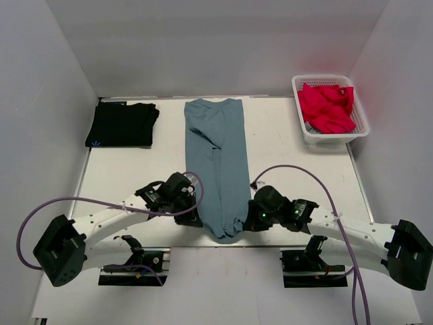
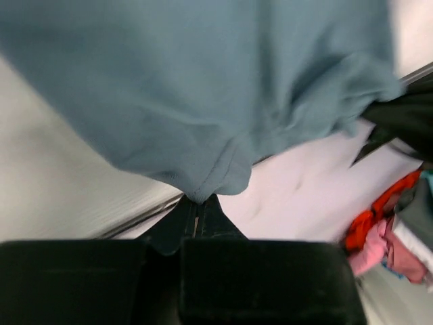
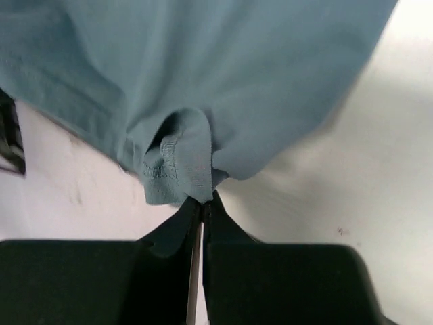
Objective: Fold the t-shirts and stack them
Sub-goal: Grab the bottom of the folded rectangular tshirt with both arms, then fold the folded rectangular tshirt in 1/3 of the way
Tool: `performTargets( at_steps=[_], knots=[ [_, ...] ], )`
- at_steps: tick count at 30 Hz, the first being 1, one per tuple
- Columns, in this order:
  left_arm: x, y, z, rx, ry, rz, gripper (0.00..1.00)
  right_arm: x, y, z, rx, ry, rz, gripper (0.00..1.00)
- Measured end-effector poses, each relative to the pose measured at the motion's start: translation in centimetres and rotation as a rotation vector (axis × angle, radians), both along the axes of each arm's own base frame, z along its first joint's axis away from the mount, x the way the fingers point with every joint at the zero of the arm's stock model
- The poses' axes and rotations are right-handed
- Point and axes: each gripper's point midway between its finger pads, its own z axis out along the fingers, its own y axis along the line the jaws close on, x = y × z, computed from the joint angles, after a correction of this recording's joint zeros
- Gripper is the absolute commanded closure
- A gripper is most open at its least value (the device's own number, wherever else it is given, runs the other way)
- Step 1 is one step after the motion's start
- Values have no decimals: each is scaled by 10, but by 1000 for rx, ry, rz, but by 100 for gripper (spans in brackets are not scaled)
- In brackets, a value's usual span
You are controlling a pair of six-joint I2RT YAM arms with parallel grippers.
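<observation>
Left end effector point(image 2: 196, 218): jaws clenched, a pucker of hem from the blue-grey t-shirt point(image 1: 216, 162) pinched at the tips. Right end effector point(image 3: 201, 203): likewise clenched, a doubled bit of stitched hem caught between the fingers. The two grips sit at the near corners of the shirt, which lies as a long narrow strip down the middle of the desk point(image 1: 291, 156), sides already turned in, far end near the back wall. Judgement: the step in hand is the crosswise fold, about midway through this shirt. The next move calls for both arms to lift together and carry the near hem toward the far end, keeping level so the strip does not skew, then release. The black t-shirt point(image 1: 122, 125) lies folded at the far left corner, well apart, and looks the likely place to stack. A white basket point(image 1: 298, 101) holding red cloth point(image 1: 328, 108) sits far right, clear of the path. Nothing blocks the fold line; the purple cables loop behind the arms.
</observation>
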Motion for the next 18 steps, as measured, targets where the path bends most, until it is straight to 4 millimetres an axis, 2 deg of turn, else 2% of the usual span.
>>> performTargets(
  at_steps=[5,13,18],
  knots=[
    [40,-11,35,-21,-173,58,100,39,8,25,-13,-159,-75,100],
    [112,-2,52,122,-359,297,100,122,0,43,-130,-395,-290,100],
    [149,10,67,195,-464,424,100,170,7,65,-150,-500,-365,100]
  ],
)
